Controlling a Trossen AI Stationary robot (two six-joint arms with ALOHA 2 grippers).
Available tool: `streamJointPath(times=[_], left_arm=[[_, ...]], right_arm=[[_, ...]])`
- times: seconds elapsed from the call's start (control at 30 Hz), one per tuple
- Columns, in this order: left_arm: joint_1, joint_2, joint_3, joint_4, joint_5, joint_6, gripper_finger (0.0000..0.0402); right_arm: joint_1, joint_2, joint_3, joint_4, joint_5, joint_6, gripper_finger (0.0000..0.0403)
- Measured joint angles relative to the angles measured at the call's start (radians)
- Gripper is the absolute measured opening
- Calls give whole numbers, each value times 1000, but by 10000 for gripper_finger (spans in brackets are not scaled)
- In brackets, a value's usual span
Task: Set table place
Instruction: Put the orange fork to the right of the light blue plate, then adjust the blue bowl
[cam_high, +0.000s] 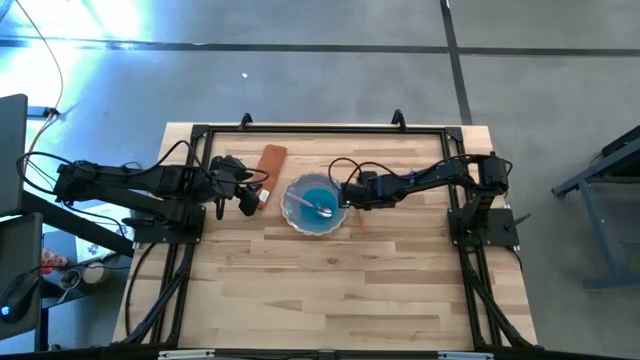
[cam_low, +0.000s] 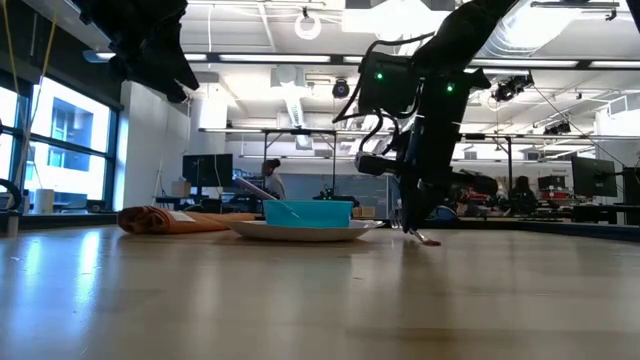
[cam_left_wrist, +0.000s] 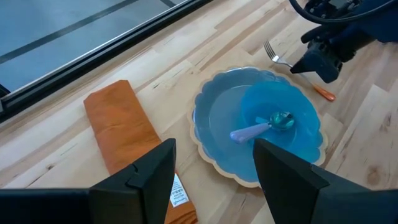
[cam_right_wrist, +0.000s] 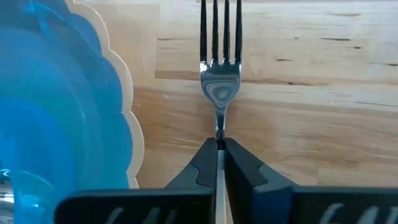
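A cream scalloped plate (cam_high: 296, 222) sits mid-table with a blue bowl (cam_high: 315, 205) on it, and a spoon (cam_left_wrist: 261, 127) lies in the bowl. An orange folded napkin (cam_high: 271, 163) lies flat to the plate's far left. My right gripper (cam_high: 352, 195) is just right of the plate, shut on a fork (cam_right_wrist: 221, 68) with an orange handle (cam_left_wrist: 324, 94). My left gripper (cam_left_wrist: 211, 186) is open and empty, above the table at the napkin's near end. In the low view it is high at the top left (cam_low: 150, 45). My right gripper pinches the fork's thin neck (cam_right_wrist: 220, 135), just behind the tines, between its two fingers. The fingers point down from above. The tines point toward the table's far edge, and the orange handle end (cam_low: 429, 241) is down at the tabletop. I cannot tell whether the fork rests on the table.
The black rail frame (cam_high: 320, 128) edges the light-wood table (cam_high: 330, 290). Bare wood stretches across the near half of the table. A small white label (cam_left_wrist: 177, 198) lies at the napkin's near end. People and desks show in the room beyond the table.
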Motion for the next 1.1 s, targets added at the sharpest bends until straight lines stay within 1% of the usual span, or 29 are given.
streamJointPath(times=[0.07,0.13,0.4,0.5,0.6,0.7,0.87,0.97,1.0,1.1], left_arm=[[0,0,0,0,0,0,205],[0,0,0,0,4,0,205],[0,0,0,0,12,0,205],[0,0,0,0,12,1,205],[0,0,0,-1,12,1,205],[0,0,0,-1,11,1,205],[0,0,0,-8,11,1,205],[0,0,0,-8,11,0,205],[0,0,0,-7,11,0,205],[0,0,0,-7,11,-1,205]], right_arm=[[0,0,0,0,-2,0,3],[0,0,0,0,-4,0,14],[0,0,0,0,2,1,86],[0,-1,0,-1,15,3,99],[0,-1,27,-3,19,-16,105],[0,-1,92,-2,26,-94,106],[0,-1,244,3,8,-329,102],[-6,-2,302,-10,-30,-483,97],[-12,-2,311,-25,-45,-515,95],[-44,-2,316,-72,-139,-574,91]])
